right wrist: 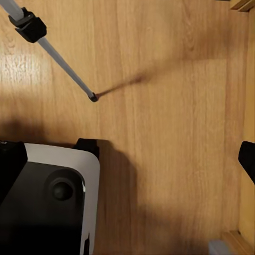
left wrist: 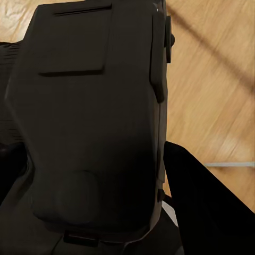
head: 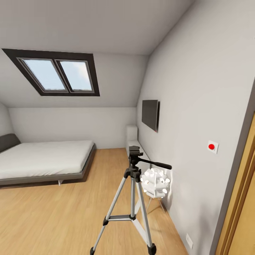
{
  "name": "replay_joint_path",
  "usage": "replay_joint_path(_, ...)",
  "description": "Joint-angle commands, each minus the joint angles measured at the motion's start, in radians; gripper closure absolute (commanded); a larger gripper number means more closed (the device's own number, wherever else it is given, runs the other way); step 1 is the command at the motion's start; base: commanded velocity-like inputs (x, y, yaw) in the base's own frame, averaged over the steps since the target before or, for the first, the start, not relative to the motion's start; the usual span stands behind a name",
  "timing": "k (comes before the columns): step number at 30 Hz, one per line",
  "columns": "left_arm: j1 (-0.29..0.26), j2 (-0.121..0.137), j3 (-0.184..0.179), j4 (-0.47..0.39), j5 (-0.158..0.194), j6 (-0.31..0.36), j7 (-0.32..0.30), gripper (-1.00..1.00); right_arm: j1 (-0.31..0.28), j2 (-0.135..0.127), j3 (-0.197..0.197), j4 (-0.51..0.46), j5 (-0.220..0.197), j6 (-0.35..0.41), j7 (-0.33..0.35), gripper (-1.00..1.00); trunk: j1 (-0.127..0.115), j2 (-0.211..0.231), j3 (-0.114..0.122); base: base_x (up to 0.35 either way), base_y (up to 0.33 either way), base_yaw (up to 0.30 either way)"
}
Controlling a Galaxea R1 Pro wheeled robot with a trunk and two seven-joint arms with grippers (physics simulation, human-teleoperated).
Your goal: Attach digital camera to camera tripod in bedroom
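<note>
**Tripod stands by the right wall of the bedroom; a dark body sits close before the left wrist camera**

At the far left of the head view lies the low bed with a white mattress on a dark frame point(head: 46, 157), resting on the light wood plank floor point(head: 53, 219). Above it, the dark-framed double skylight point(head: 56, 73) is set in the sloped white ceiling. Further right, the tall camera tripod with silver-grey legs and black joints point(head: 132, 198) stands upright on the floor, its black head bare and its thin black pan handle point(head: 156, 163) pointing toward the right wall. Just behind the tripod, near the wall, stands a white spiky ball-shaped lamp on thin legs point(head: 155, 182). A flat black screen point(head: 150, 114) hangs on that wall, and nearer, a white wall plate with a red round button point(head: 212, 146). A wooden door frame point(head: 241, 198) runs down the right edge.

In the left wrist view a chunky, angular black body point(left wrist: 90, 117) sits very close above the wood floor; whether it is the digital camera, and whether the left gripper clasps it, cannot be told. In the right wrist view one silver tripod leg with a black clamp point(right wrist: 53, 53) slants down to the floor, beside the robot's white-edged black base point(right wrist: 48, 202); the right gripper's state cannot be told.
</note>
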Motion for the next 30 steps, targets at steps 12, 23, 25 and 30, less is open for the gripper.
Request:
replay_joint_path(12,0.000,0.001,-0.009,0.001,0.008,0.000,-0.001,1.00,-0.001,-0.001,-0.009,0.001,0.009,0.000,0.003,-1.00,0.000,-0.001,0.000,0.000,-0.034,0.000)
replay_joint_path(23,0.000,0.003,-0.009,0.001,0.011,0.000,-0.001,1.00,-0.001,0.004,-0.008,0.000,0.009,0.004,0.001,-1.00,0.000,-0.001,0.000,0.000,-0.001,0.000)
replay_joint_path(25,0.000,0.003,-0.009,0.001,0.011,0.000,-0.001,1.00,-0.001,0.004,-0.009,0.000,0.009,0.003,0.001,-1.00,0.000,-0.001,-0.001,0.000,0.000,0.000)
replay_joint_path(30,0.000,0.003,-0.009,0.000,0.011,0.000,-0.001,1.00,-0.001,0.003,-0.009,0.000,0.009,0.001,0.001,-1.00,0.000,-0.001,-0.006,0.000,0.000,0.000)
